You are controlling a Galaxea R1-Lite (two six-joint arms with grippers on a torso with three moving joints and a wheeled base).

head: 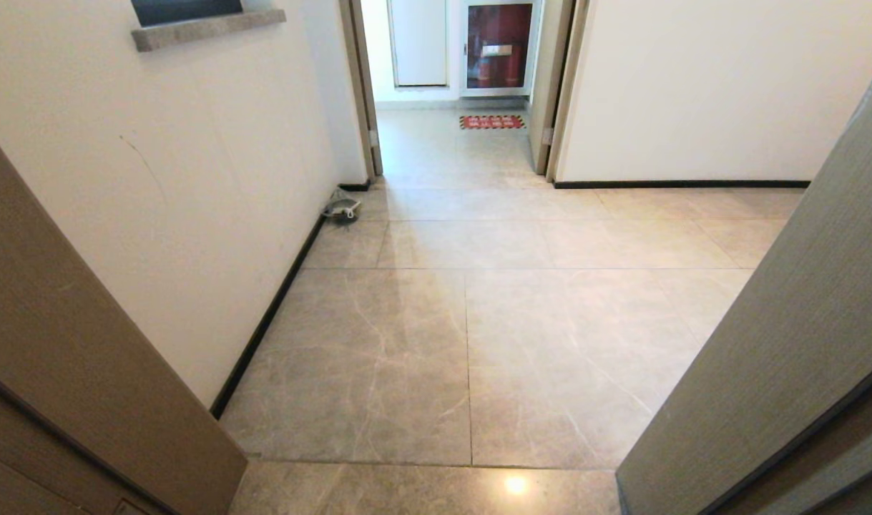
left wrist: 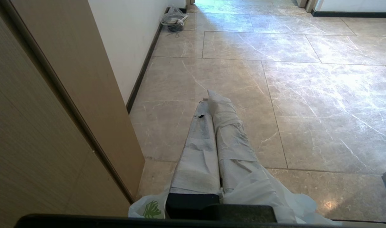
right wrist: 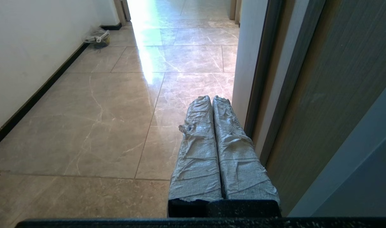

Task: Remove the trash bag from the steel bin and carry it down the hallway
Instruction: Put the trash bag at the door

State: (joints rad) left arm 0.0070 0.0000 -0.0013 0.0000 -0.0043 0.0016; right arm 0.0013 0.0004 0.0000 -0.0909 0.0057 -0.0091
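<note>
Carrying is the step in hand, by my reading: the left gripper (left wrist: 208, 98) has its cloth-wrapped fingers (left wrist: 197, 148) pressed together, and the trash bag (left wrist: 259, 193) spills out white around their base, a bit of green print showing low beside them. So the bag looks pinched in that pincer and hangs under the wrist, just above the hallway (head: 478, 343) tiles. No steel bin shows in any view, so the lifting-out part seems finished.

The right gripper (right wrist: 211, 98) is closed too, fingers flat against each other with nothing between them, close beside the grey door frame (right wrist: 262, 79).

What's next calls for a straight drive through this doorway, I'd say, keeping the hanging bag off the brown door (left wrist: 53, 110) on the left side and holding the pinch firm on that thin plastic.

The count: one trash bag, two grippers, one greyish bag (head: 341, 207) sitting against the left wall's black baseboard (head: 264, 322) near the far corner of the floor, one open doorway ahead with one red floor mat (head: 491, 122) beyond it.
</note>
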